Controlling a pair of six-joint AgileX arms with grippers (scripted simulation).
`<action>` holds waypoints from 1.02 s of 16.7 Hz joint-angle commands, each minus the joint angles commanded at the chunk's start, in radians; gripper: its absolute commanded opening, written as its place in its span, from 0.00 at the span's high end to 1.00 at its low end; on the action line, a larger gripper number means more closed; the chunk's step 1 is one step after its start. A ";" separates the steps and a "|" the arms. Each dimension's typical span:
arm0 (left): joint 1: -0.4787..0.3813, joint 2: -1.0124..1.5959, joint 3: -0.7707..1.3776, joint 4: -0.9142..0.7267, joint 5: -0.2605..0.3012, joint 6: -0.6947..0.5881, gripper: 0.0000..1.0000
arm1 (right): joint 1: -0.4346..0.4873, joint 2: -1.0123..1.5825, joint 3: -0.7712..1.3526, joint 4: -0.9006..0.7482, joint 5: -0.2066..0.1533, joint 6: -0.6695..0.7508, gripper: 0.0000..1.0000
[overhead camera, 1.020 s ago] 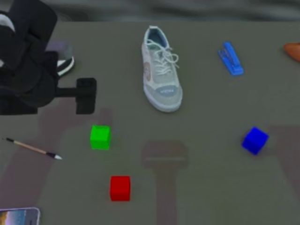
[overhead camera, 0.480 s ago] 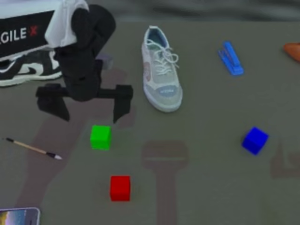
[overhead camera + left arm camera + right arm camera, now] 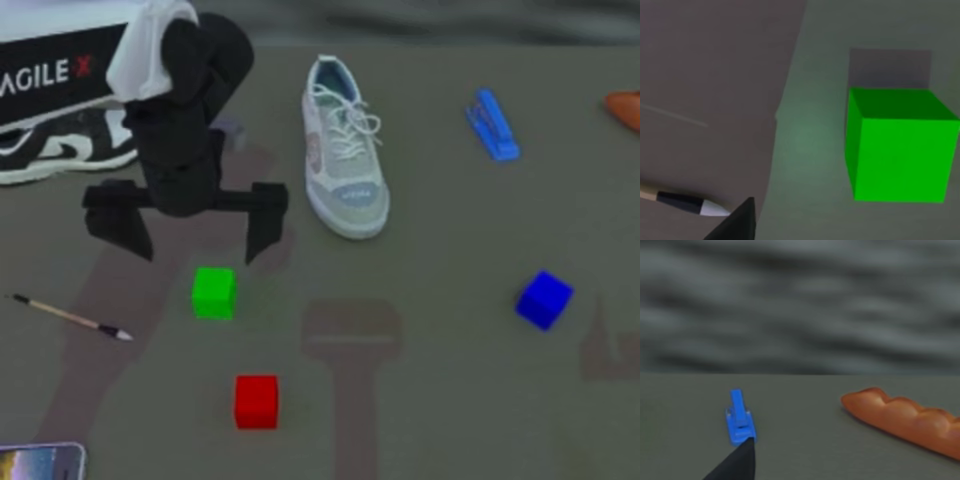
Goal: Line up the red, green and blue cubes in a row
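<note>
Approach step: left gripper (image 3: 196, 232) spread wide, hovering just beyond green cube (image 3: 214, 292), toward the white shoe (image 3: 344, 146). Next: centre over, descend, close. Red cube (image 3: 256, 401) near green cube; blue cube (image 3: 544, 299) well apart.

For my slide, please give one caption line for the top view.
Left hand, open, hovers just behind the green cube; red cube and blue cube lie apart on the table.

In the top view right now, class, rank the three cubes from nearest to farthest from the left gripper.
1. Green cube: just below the open left gripper.
2. Red cube: lower, near the bottom edge.
3. Blue cube: far right.
</note>
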 joint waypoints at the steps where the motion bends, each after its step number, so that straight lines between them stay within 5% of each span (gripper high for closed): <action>1: -0.001 0.005 -0.008 0.014 0.000 0.001 0.00 | 0.000 0.000 0.000 0.000 0.000 0.000 0.00; 13: -0.002 0.112 -0.158 0.272 0.001 0.003 0.00 | 0.000 0.000 0.000 0.000 0.000 0.000 0.00; 17: -0.002 0.112 -0.158 0.272 0.001 0.003 0.30 | 0.000 0.000 0.000 0.000 0.000 0.000 0.00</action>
